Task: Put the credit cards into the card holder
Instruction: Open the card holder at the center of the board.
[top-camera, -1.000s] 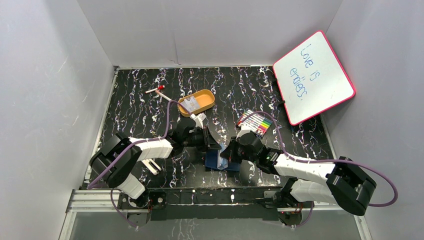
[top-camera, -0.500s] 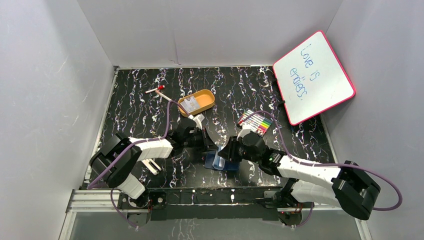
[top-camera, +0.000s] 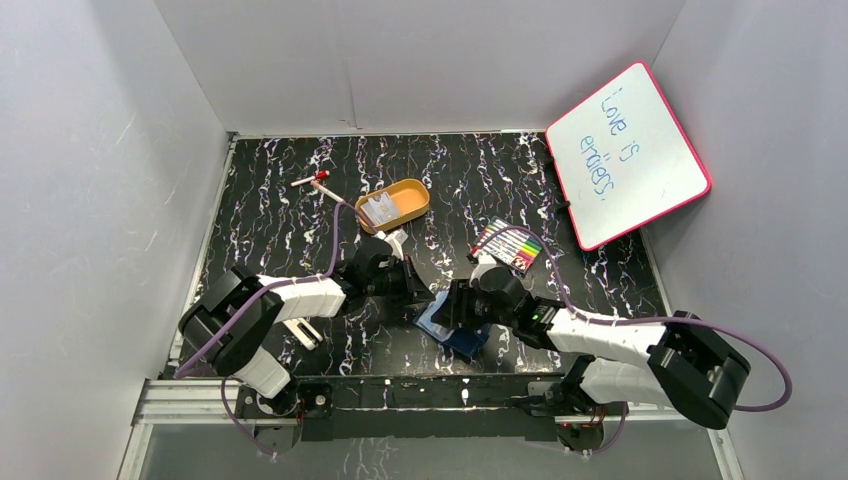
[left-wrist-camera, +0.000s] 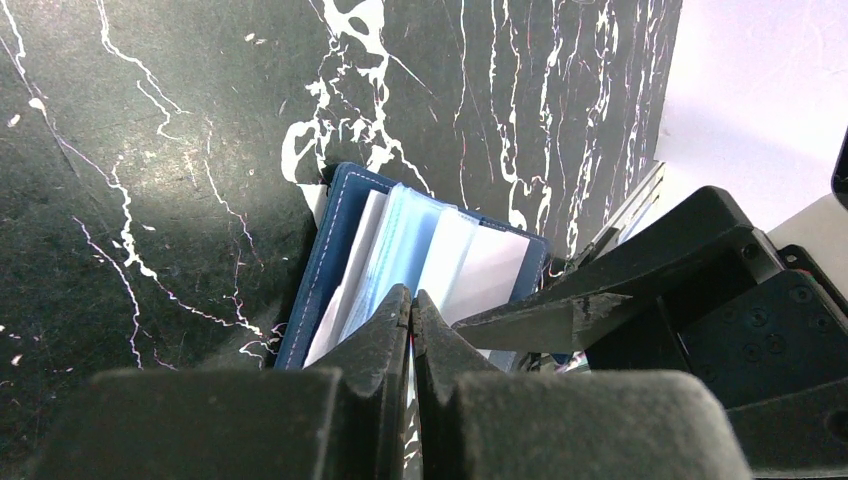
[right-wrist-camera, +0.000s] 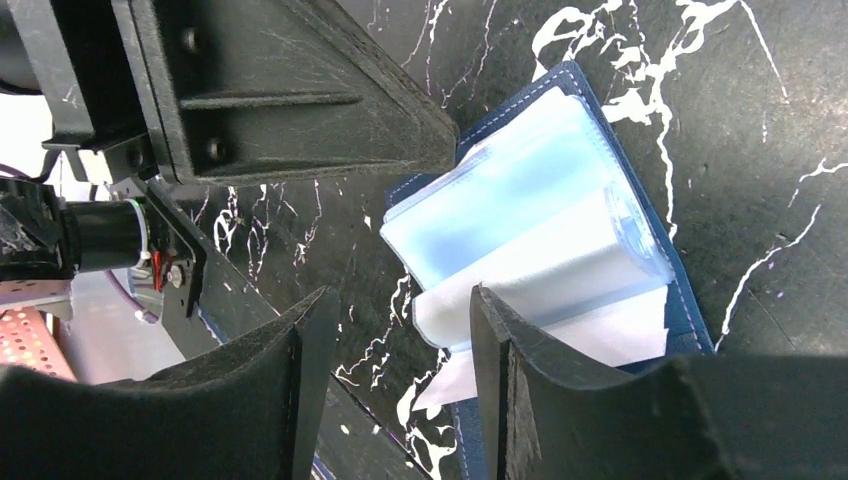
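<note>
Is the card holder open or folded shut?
Open. The card holder lies spread on the black table, navy cover underneath, its pale blue inner slots facing up in both wrist views.

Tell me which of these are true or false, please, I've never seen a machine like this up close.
1. The card holder lies open. True.
2. The right end effector is clamped shut. False: its fingers stand apart, with nothing gripped between them.
3. The left end effector has its fingers pressed together. True: they meet at the card holder's edge.
4. The orange tray is empty. False: pale credit cards lie in it.
5. The marker pack sits in the orange tray. False: it lies on the table, to the right of the tray and apart from it.
</note>
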